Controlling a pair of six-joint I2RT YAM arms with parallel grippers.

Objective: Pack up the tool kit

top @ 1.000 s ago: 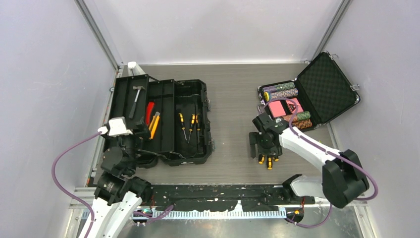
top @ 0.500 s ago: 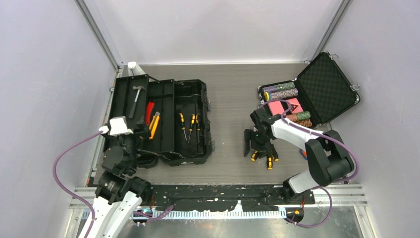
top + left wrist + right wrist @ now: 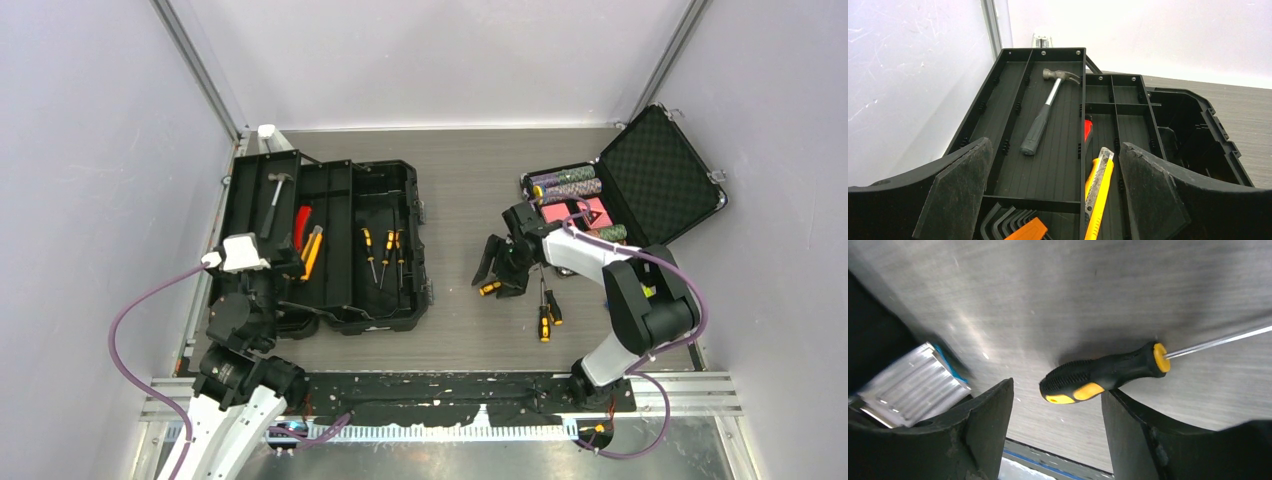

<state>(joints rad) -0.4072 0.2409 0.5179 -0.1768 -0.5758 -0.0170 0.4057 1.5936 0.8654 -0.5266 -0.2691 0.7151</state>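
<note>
The black tool kit box (image 3: pixel 392 205) lies open at the left, with a hammer (image 3: pixel 275 200), red pliers (image 3: pixel 301 225) and three screwdrivers (image 3: pixel 385 255) inside. My left gripper (image 3: pixel 270 290) hovers open over its near left corner, above the hammer (image 3: pixel 1045 112) and a yellow knife (image 3: pixel 1100 190). My right gripper (image 3: pixel 495 270) is low over the table, mid-right, and open. A black-and-yellow screwdriver (image 3: pixel 1103 375) lies on the table at its fingertips, the handle against the right finger (image 3: pixel 1133 425), not clamped. Two more screwdrivers (image 3: pixel 547 315) lie on the table just right of it.
A smaller foam-lined case (image 3: pixel 650 180) with poker chips stands open at the back right, close behind my right arm. Hex keys in an orange holder (image 3: pixel 1015 225) sit in the box's near compartment. Grey walls close in on both sides.
My right gripper swung left and away from the screwdriver pile while its jaws narrowed. One screwdriver shifted left with it, apart from the other two. The left arm stayed still.
</note>
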